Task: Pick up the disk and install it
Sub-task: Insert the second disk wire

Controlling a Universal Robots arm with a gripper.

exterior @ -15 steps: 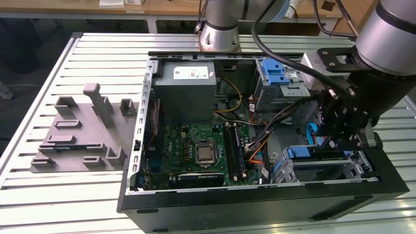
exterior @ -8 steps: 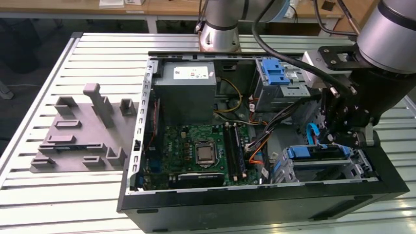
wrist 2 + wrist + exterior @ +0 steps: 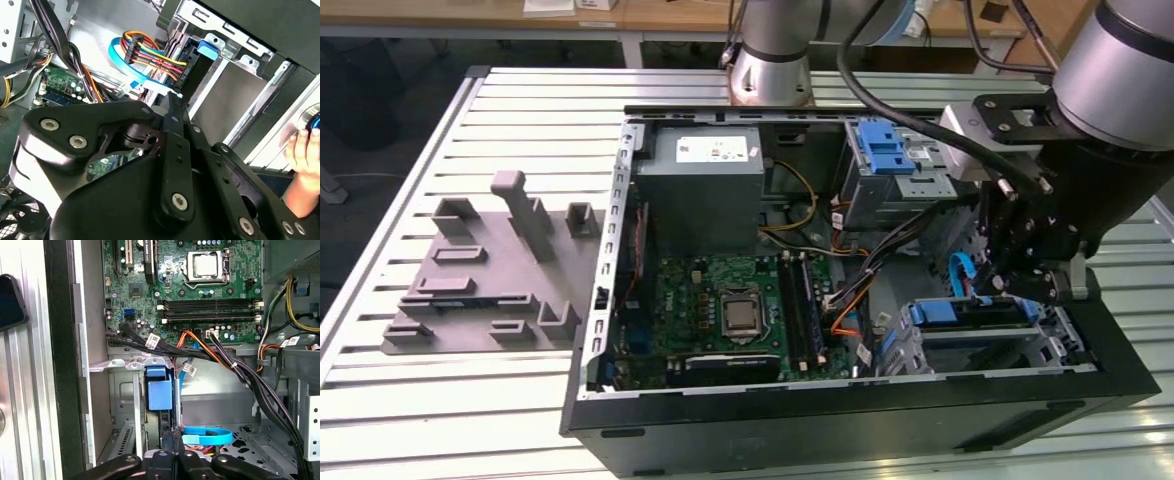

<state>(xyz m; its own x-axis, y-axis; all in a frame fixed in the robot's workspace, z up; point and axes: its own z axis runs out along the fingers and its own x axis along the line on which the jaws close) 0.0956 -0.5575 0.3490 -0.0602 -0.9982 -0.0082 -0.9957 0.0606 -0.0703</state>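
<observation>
Here we are deep inside the open computer case point(image 3: 854, 425), which lies on its side on the slatted counter point(image 3: 494, 400). The arm is reaching down at about three o'clock in the exterior view. The hand point(image 3: 1009, 293) sits right over the drive cage point(image 3: 1062, 338), and the disk point(image 3: 974, 313) is there too, with its blue carrier frame showing at the cage's mouth, just beside the fingertips at their eight o'clock. In the first wrist view the hand point(image 3: 175, 442) has its fingers drawn in narrow and close together. They look closed beside the blue carrier of the disk point(image 3: 160, 392), so I call it a closed hand, though whether there is any contact or anything between the tips is hard to make out. So the pickup looks done: nothing like the disk lies out on the counter, and the grey fixture point(image 3: 480, 270) at nine o'clock stands bare. The install is well along, with the disk in the cage rather than above it. Whether it is fully home I can't tell. A light blue cable point(image 3: 207, 435) loops loose just beside the fingers, and I see no plug on the disk. My read: seating and any cabling remain.
</observation>
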